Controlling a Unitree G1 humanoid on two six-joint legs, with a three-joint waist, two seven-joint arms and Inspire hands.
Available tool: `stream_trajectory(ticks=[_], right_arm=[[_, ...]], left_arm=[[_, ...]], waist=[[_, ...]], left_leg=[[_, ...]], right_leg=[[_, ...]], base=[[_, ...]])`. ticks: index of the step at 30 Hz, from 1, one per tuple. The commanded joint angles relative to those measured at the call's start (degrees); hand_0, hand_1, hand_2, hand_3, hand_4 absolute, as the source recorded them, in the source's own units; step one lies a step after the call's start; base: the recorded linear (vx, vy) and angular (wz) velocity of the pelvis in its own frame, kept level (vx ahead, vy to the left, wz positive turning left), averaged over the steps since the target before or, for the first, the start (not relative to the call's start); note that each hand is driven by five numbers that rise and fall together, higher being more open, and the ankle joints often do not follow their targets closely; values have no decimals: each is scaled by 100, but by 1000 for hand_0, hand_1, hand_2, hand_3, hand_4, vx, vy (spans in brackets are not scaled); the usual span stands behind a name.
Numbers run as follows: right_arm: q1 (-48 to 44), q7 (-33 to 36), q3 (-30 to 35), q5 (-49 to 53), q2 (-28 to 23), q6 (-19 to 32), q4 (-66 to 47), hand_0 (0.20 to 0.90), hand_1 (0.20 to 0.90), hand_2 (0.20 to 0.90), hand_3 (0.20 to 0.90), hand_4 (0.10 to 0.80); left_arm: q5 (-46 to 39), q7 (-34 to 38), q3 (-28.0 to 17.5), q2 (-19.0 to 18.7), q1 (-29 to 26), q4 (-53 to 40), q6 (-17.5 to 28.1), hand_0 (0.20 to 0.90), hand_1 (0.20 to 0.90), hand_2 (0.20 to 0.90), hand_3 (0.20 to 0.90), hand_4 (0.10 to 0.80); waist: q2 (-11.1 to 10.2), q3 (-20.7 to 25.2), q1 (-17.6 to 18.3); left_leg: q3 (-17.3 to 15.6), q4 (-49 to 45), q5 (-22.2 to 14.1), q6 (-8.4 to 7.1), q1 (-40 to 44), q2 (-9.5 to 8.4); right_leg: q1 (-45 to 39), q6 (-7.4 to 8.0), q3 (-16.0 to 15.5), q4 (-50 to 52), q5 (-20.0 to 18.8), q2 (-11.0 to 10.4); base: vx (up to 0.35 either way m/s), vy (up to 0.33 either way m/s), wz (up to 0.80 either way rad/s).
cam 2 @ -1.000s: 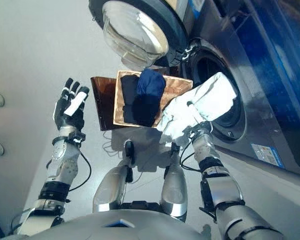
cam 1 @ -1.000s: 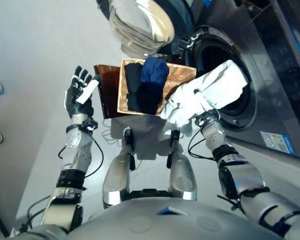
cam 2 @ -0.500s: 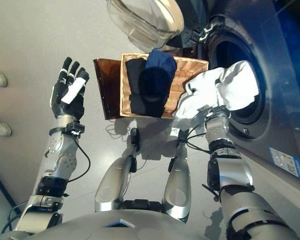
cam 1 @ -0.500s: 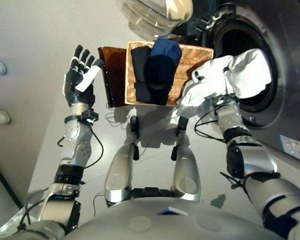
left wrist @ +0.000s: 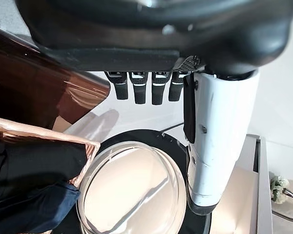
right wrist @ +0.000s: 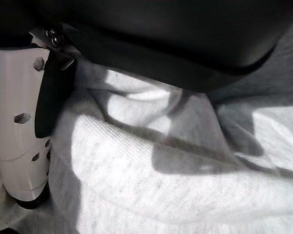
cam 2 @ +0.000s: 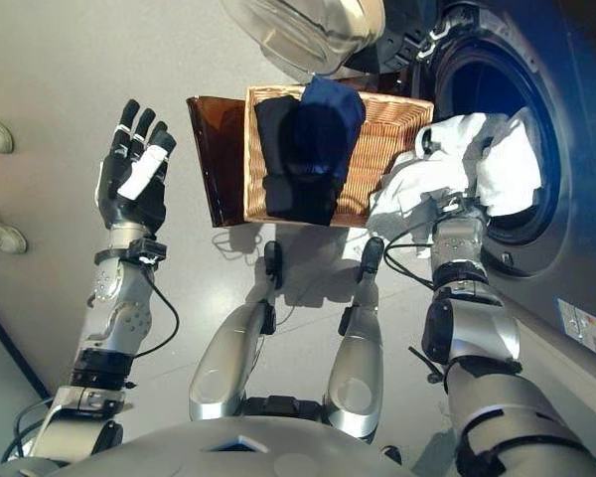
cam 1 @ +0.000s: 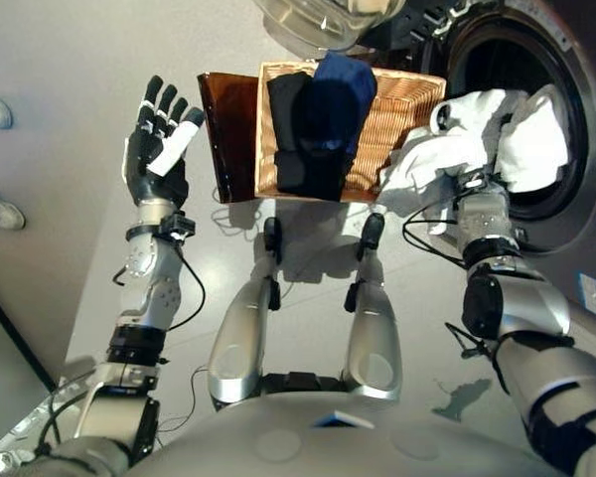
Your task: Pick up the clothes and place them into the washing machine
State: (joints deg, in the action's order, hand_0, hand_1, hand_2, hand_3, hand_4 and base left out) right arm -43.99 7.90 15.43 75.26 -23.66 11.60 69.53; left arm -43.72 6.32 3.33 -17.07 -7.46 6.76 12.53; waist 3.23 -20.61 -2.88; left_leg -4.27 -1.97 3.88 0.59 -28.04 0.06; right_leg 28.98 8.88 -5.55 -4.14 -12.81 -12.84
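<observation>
Left eye view: white garment (cam 1: 477,144) bunched at the washing machine (cam 1: 576,119) drum mouth, right hand (cam 1: 484,189) fingers clenched on it, dark clothes (cam 1: 318,119) in wicker basket (cam 1: 397,114) beside, left hand (cam 1: 157,149) raised, fingers spread, empty.

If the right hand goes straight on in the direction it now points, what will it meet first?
Most likely the washing machine: the right hand, wrapped in the white garment, points into the open drum, and the garment already hangs over the rim. Depth inside is unclear, so the drum's back wall is a guess.
</observation>
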Motion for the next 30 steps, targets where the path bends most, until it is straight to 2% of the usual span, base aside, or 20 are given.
stream_trajectory(ticks=[1,9,13,17,21,30], right_arm=[[-191,14,90,214,-1008,771,2,200,200,200,200,300],[-200,157,434,536,-1430,941,78,200,200,200,200,300],[-373,185,4,11,-1785,517,422,200,200,200,200,300],[-588,101,-267,-126,-1838,422,546,200,200,200,200,300],[-749,140,-265,-47,-1743,528,514,200,200,200,200,300],[-1302,193,-702,-361,-1871,236,908,200,200,200,200,300]], left_arm=[[12,-115,-271,-428,306,-751,639,900,900,900,900,800],[7,-129,-303,-496,390,-796,605,900,900,900,900,800],[-19,-154,-347,-613,411,-809,621,900,900,900,900,800],[-66,-202,-367,-632,440,-923,644,900,900,900,900,800],[-73,-188,-379,-636,398,-1019,655,900,900,900,900,800],[-57,-241,-278,-772,346,-1257,667,900,900,900,900,800]], waist=[[11,790,86],[22,888,114],[-15,916,95],[-20,893,40],[26,893,25],[100,814,-68]], left_leg=[[277,-358,-251,-251,-511,19],[316,-258,-218,-267,-543,21],[296,-188,-183,-272,-561,39],[287,-188,-153,-273,-652,47],[311,-189,-122,-275,-790,8],[318,-103,2,-279,-1010,-19]], right_leg=[[364,40,95,644,451,-262],[414,54,73,624,470,-257],[496,58,72,623,440,-238],[600,46,90,634,429,-233],[731,36,113,660,433,-237],[970,32,161,623,369,-224]], base=[[28,-15,3],[17,-4,2],[11,-16,5],[-2,-5,1],[0,0,0],[-11,5,2]])
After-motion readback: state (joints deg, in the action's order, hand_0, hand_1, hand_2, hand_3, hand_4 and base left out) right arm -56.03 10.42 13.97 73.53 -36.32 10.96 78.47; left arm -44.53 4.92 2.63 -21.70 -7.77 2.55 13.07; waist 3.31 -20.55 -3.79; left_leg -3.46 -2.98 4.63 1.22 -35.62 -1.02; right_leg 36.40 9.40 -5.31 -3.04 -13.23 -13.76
